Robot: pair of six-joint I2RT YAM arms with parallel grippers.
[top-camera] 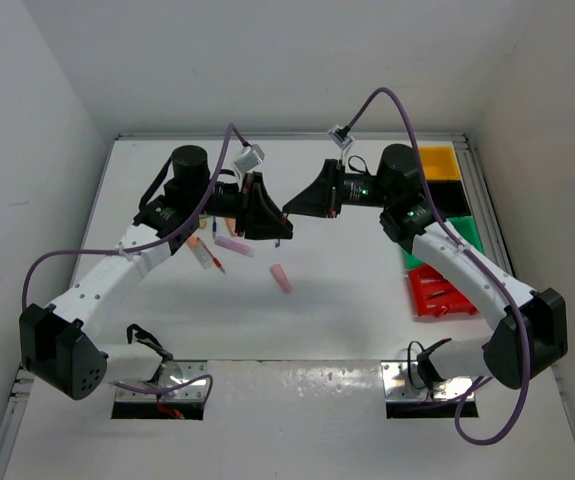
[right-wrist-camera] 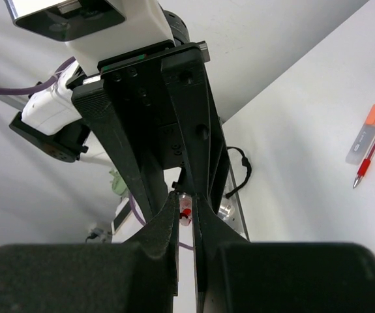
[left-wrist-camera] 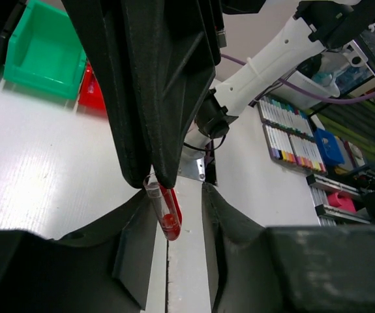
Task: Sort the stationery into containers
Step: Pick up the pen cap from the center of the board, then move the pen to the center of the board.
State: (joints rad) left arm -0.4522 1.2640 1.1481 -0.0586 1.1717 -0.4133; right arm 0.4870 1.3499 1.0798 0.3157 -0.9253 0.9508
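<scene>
My two grippers meet in mid-air over the table's middle. My right gripper (top-camera: 293,209) (right-wrist-camera: 186,203) is shut on the clear end of a thin red pen (left-wrist-camera: 166,214) (right-wrist-camera: 186,214). My left gripper (top-camera: 279,228) (left-wrist-camera: 175,193) is open, its fingers apart on either side of the pen's red end. On the table lie a pink marker (top-camera: 281,279), a lilac marker (top-camera: 234,245), an orange marker (top-camera: 201,250) (right-wrist-camera: 368,129) and another red pen (right-wrist-camera: 372,153). The yellow bin (top-camera: 437,162), black bin (top-camera: 449,196), green bin (top-camera: 470,236) (left-wrist-camera: 44,52) and red bin (top-camera: 437,291) stand in a row at the right.
White walls close the table at the back and sides. The arm bases sit at the near edge. Purple cables loop over both arms. The red bin holds some thin items.
</scene>
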